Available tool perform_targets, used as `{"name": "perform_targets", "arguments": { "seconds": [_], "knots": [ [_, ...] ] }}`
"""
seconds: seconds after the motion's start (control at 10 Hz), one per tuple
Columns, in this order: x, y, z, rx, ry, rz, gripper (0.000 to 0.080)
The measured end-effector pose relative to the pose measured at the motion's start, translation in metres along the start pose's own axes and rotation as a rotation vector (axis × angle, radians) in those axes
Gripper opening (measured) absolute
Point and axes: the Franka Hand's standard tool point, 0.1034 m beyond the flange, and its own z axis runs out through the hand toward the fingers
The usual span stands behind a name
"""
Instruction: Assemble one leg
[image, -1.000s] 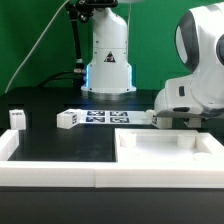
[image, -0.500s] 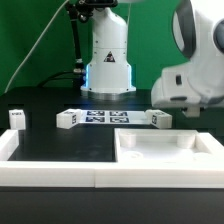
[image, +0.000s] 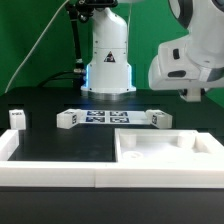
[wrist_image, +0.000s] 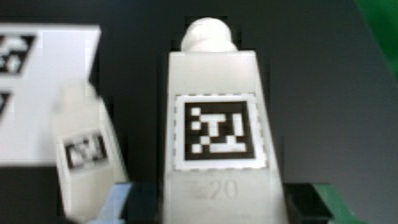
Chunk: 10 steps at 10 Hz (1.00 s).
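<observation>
The leg (wrist_image: 222, 120) fills the wrist view: white post, square marker tag on its face, rounded peg at the far end. Its near end sits between the finger pads (wrist_image: 118, 198), so the gripper (image: 192, 96) looks closed on it, jaws about a leg's width apart. In the exterior view the gripper hangs above the black table (image: 60, 145) on that view's right, and the held leg shows as a white block just below the fingers. A second leg (image: 160, 119) lies just beside the marker board (image: 105, 117). Two more legs (image: 67, 120) (image: 17, 118) are further toward the exterior view's left, and the wide white slab (image: 165, 150) lies in front.
</observation>
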Motion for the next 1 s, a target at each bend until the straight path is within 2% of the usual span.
{"name": "perform_targets", "arguments": {
  "seconds": [0.1, 0.2, 0.4, 0.5, 0.7, 0.9, 1.0],
  "knots": [
    [-0.001, 0.002, 0.000, 0.001, 0.083, -0.010, 0.0291],
    [0.011, 0.010, 0.004, 0.007, 0.214, -0.042, 0.0291],
    [0.015, 0.020, 0.001, 0.003, 0.386, -0.066, 0.0291],
    [0.014, 0.023, -0.007, 0.001, 0.449, -0.075, 0.0291],
    [0.012, 0.026, -0.035, 0.000, 0.624, -0.087, 0.0291],
    [0.006, 0.028, -0.063, 0.003, 0.732, -0.090, 0.0291],
    [0.008, 0.026, -0.085, 0.015, 0.828, -0.083, 0.0291]
  ]
}}
